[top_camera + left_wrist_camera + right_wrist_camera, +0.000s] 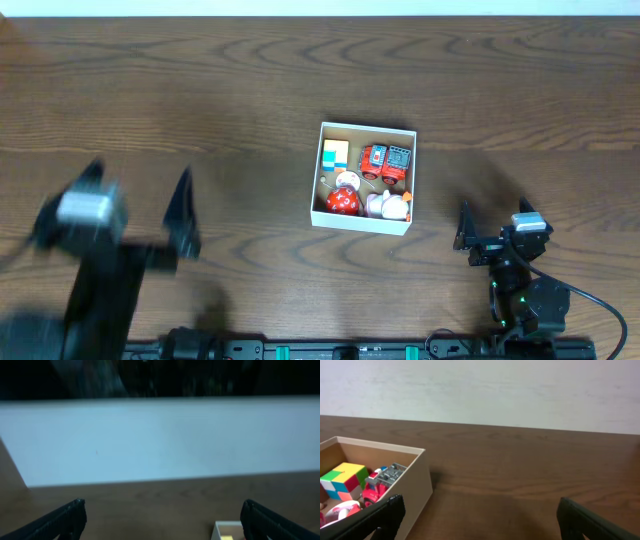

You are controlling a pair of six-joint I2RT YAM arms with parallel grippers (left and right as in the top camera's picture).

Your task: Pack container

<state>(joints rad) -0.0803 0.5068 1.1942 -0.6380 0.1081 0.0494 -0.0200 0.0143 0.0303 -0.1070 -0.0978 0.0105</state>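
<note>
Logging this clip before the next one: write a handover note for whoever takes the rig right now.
Left gripper: open, empty, left of the container, blurred overhead.
Right gripper: open, empty, right of the container.
Container: centre of the table, holding a colour cube, red truck, red round toy and white toy.
Done: no toy shows outside it overhead.
Left: probably only to pull the left gripper back.
</note>
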